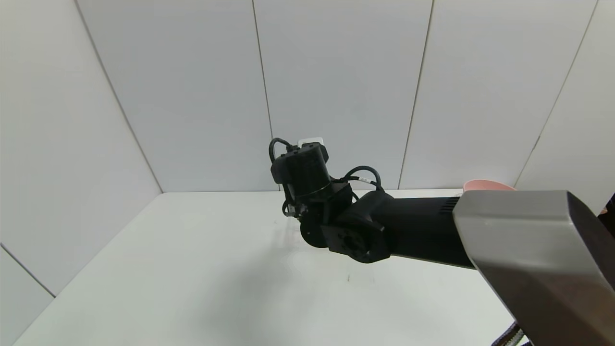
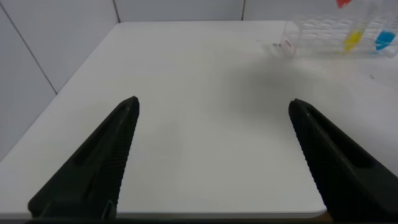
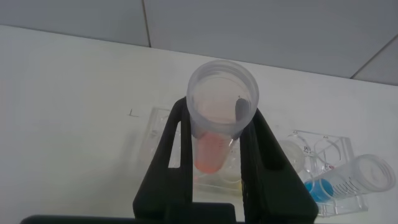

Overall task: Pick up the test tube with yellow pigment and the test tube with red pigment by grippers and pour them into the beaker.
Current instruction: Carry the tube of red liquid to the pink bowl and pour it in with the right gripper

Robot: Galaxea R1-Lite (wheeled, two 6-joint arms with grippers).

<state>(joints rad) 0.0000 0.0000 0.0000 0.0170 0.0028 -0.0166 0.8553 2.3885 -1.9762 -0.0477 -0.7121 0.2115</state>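
My right gripper (image 3: 219, 109) is shut on the test tube with red pigment (image 3: 214, 146) just under its rim and holds it upright above the clear rack (image 3: 158, 134). Its red end also shows at the top edge of the left wrist view (image 2: 344, 3), above the rack (image 2: 323, 31). The test tube with yellow pigment (image 2: 352, 40) stands in the rack beside a blue-liquid tube (image 2: 384, 40). My left gripper (image 2: 214, 101) is open and empty, over the bare table near its front edge. The beaker is out of view.
The right arm (image 1: 384, 230) reaches across the white table (image 1: 192, 269) and hides the rack in the head view. A pink bowl (image 1: 486, 184) stands at the back right. The blue-liquid tube (image 3: 333, 185) sits in the rack close to the right gripper.
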